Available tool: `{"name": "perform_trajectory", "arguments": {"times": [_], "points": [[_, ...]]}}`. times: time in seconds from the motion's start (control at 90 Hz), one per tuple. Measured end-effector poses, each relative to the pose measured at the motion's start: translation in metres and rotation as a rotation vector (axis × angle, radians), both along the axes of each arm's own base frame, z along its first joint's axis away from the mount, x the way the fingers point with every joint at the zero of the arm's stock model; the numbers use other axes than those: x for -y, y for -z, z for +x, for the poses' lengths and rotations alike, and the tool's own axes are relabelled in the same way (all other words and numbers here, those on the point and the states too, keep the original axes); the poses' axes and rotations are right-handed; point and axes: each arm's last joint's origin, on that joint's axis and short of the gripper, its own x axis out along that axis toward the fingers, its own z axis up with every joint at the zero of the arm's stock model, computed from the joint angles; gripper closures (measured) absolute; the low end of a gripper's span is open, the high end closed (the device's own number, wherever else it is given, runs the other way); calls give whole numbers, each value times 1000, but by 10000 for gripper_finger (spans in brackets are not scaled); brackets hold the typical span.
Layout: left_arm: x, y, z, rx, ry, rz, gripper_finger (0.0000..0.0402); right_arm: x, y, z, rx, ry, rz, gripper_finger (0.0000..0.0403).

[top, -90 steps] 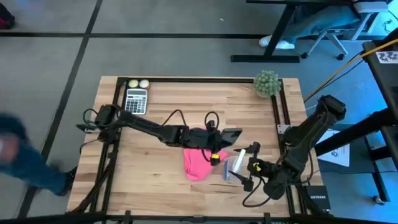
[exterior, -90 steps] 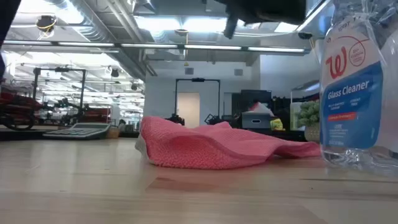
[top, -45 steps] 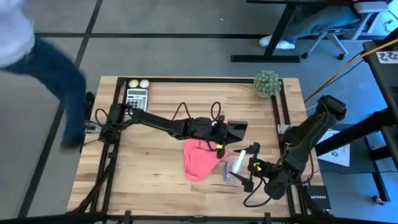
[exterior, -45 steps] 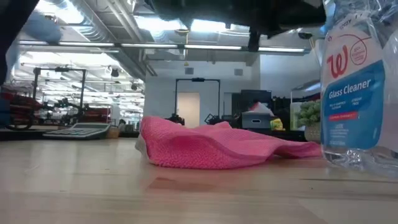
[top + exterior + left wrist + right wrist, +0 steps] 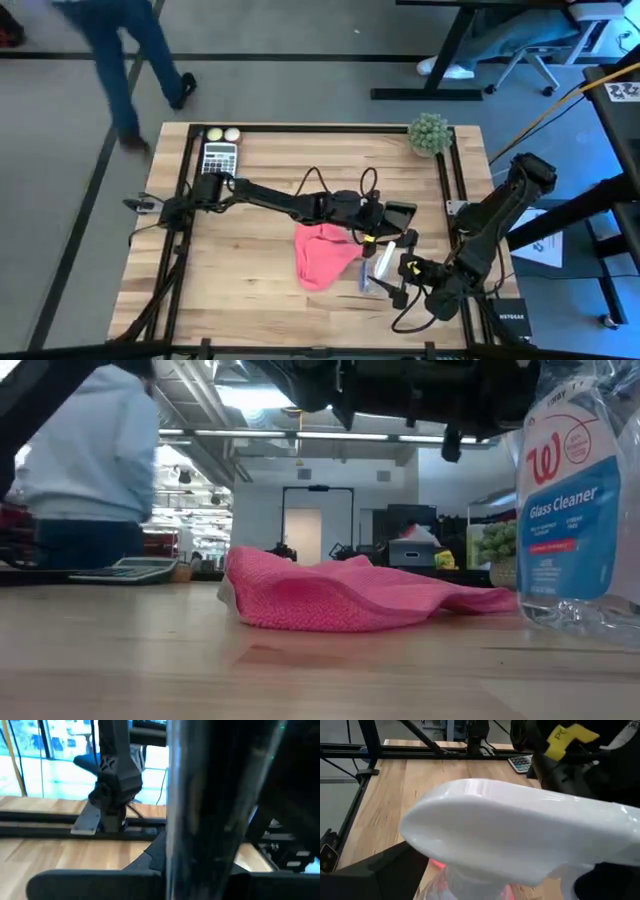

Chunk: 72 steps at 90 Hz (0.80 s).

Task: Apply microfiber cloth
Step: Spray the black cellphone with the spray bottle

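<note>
Left gripper (image 5: 390,222): swung on toward 3 o'clock past the microfiber cloth (image 5: 322,254), leaving it mid-surface; finger state unreadable.
Right gripper (image 5: 392,275): fingers open around glass cleaner bottle (image 5: 571,510).
Meaning: wiping not started.

L arm: reaches from 9 o'clock edge of surface across toward centre, stretched low, nearly flat.
L pincer (image 5: 372,222): just past centre toward 3 o'clock, raised off the surface; finger state can't be made out.
R arm: folded at 4 o'clock corner, elbow up, forearm angled back toward centre.
R pincer (image 5: 398,272): low at 5 o'clock; open around glass cleaner bottle.
</note>
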Motion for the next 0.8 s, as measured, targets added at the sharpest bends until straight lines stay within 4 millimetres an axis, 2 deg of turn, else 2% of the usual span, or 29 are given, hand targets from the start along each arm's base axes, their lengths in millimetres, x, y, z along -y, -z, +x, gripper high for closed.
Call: {"name": "perform_trajectory", "arguments": {"times": [0.122,0.356,0.467,0.589,0.8], "points": [[1,2,0,-17,9,-1,380,0,0,0,-9,-10,5,63],[2,3,0,-23,18,-3,380,-1,-2,0,-2,-16,39,208],[3,3,0,-23,27,-5,380,0,-1,0,-11,-20,0,252],[3,3,0,-24,26,-5,380,1,0,-1,-17,-16,-26,250],[-1,3,0,-24,19,-5,380,0,1,-1,-23,-22,-8,179]]}}
